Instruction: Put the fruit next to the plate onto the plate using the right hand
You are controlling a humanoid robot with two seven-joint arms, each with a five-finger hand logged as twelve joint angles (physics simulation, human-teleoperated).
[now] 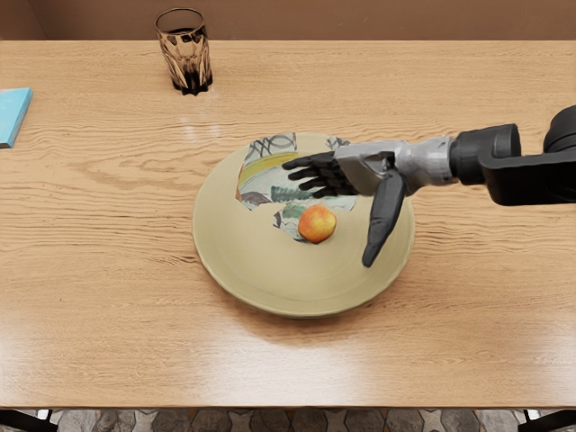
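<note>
Wood-grain tabletop (108,270) fills almost the whole head view. Its far edge runs along the top of the picture and its near edge along the bottom, where a thin strip of patterned floor (270,421) shows beneath.

A wide beige plate (261,270) sits right of centre, well clear of every edge. The fruit (317,223), round and orange-red, lies on the plate, just right of its middle.

The right arm (504,166) comes in from the right edge, over the tabletop and the plate's far right rim. The right hand (346,175) is above the plate's far half. Its dark fingers (310,171) are spread apart and point left, and the thumb (382,220) hangs down to the right of the fruit. The hand holds nothing. The fruit sits just below the fingers with a small gap showing.

A dark ribbed glass (184,51) stands upright near the far edge, well apart from the plate. A flat light-blue object (13,112) is cut off by the left edge. Bare wood lies open to the left of the plate and in front of it.

A painted pattern (265,171) in yellow, green and white shows on the plate's far part, too blurred to tell whether it holds any lettering.
</note>
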